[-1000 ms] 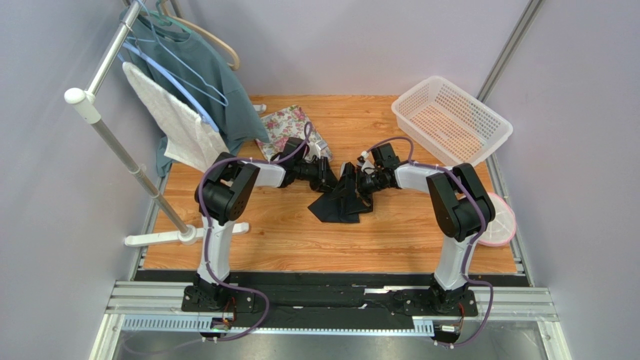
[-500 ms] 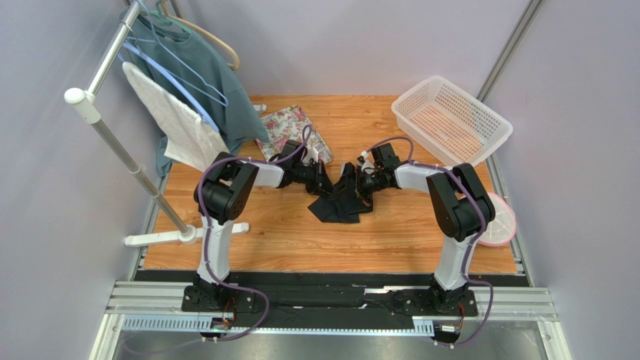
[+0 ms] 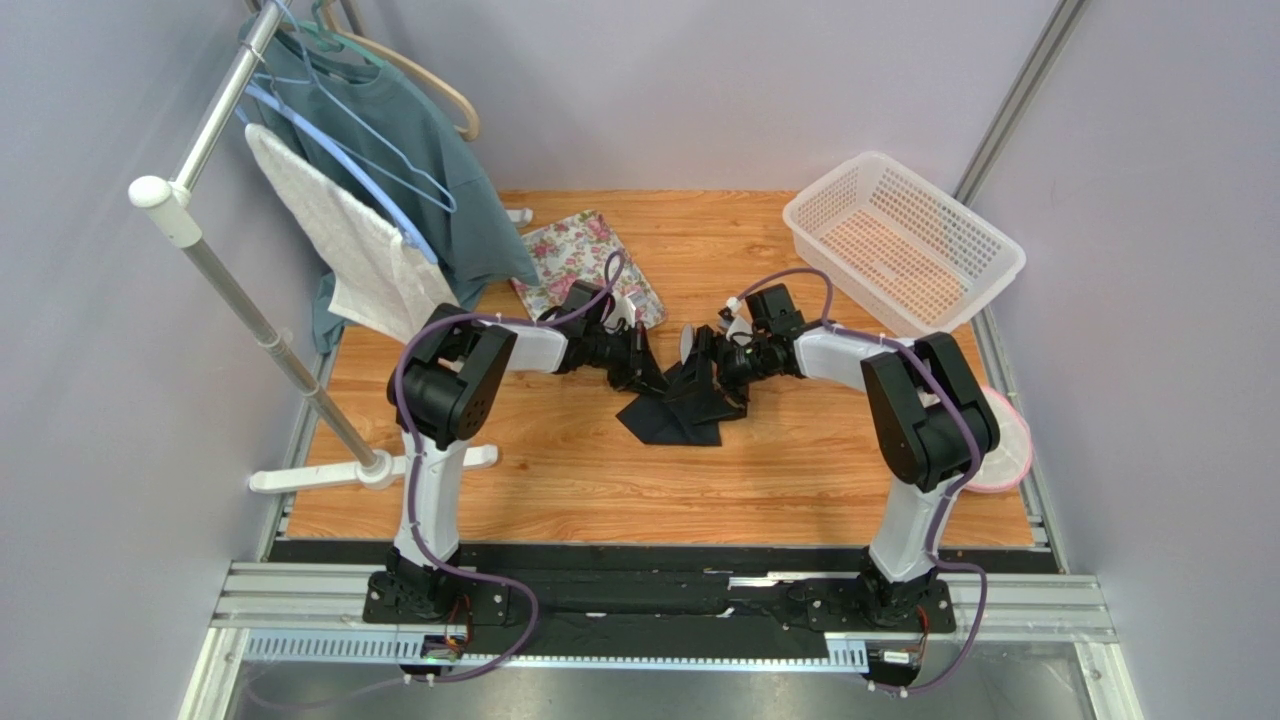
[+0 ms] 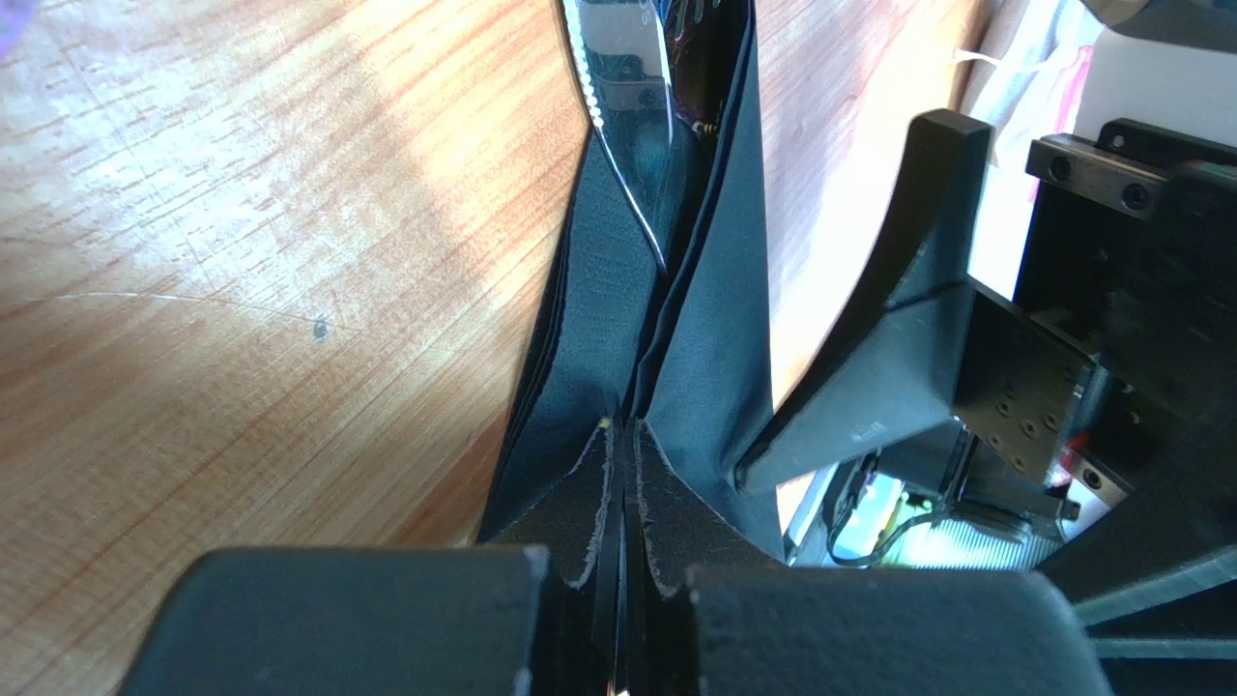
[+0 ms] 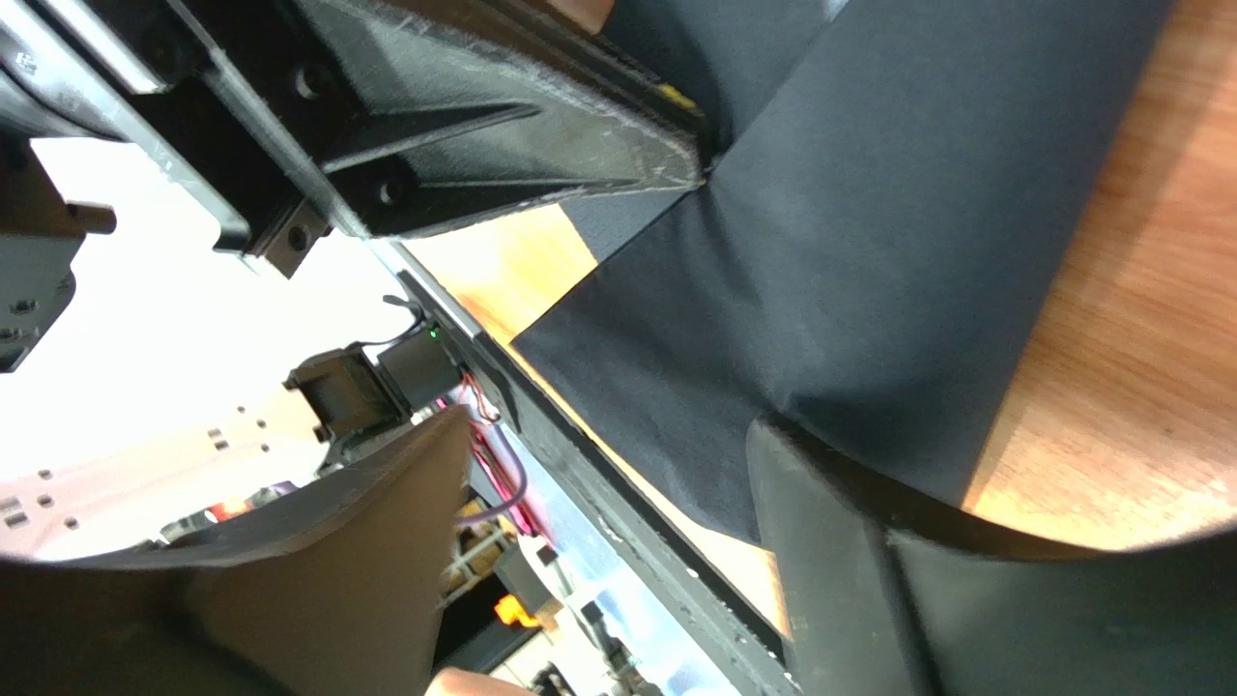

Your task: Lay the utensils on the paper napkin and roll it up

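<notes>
**Paper napkin [image 3: 679, 413] pinched at mid-table**

The thin black sheet is seen crumpled on the wooden table [image 3: 496, 495], between both arms. A gathered fold is clamped by the left gripper [image 4: 622, 508]; the jaws of the right gripper [image 5: 610, 450] stand apart, empty. Light, limp and easily torn, it is best taken by an edge.

Black paper napkin [image 3: 672, 419], creased, partly raised mid-table; knife [image 4: 622, 102] between folds

black napkin [image 3: 679, 416]; pink floral cloth [image 3: 568, 248]; white perforated basket [image 3: 950, 206]; orange wood-grain table [image 3: 601, 480]; teal shirt [image 3: 383, 120].
</notes>
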Available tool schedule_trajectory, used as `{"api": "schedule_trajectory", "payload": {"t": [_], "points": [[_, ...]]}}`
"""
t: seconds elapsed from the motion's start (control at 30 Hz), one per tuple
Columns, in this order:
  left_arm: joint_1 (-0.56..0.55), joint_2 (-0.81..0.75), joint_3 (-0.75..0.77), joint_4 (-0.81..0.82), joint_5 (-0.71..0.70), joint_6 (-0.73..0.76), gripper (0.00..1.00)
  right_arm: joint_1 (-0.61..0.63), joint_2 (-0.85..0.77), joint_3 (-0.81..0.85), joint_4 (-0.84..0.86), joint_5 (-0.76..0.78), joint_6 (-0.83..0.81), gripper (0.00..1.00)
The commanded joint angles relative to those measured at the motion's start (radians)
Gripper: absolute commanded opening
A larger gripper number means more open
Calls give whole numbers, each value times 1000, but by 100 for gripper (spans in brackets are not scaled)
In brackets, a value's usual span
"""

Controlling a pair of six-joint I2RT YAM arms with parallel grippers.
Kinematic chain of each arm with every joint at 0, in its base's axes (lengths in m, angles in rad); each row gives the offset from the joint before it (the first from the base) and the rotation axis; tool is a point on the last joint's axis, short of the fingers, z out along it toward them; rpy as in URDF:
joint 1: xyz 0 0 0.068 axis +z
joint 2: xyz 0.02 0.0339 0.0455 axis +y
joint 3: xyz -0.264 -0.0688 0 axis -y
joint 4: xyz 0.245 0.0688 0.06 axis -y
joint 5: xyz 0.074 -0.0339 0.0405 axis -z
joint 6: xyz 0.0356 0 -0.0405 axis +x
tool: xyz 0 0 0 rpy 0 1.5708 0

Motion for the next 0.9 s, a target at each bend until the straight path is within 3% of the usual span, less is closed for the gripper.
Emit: {"api": "schedule_trajectory", "payload": {"t": [0.0, 0.23, 0.37, 0.47, 0.87], "points": [[6, -30, 28, 0, -9, 24, 0, 10, -10, -5, 23, 22, 1, 70], [19, -63, -4, 52, 11, -17, 0, 24, 49, -5, 60, 21, 15, 69], [31, -106, -63, 150, 37, -64, 5, 21, 81, -5, 75, 24, 9, 75], [33, -138, -75, 155, 62, -71, 12, 24, 79, -11, 85, 39, -2, 78], [-27, -135, -109, 132, 134, -92, 13, 24, 69, -11, 88, 30, -8, 86]]}}
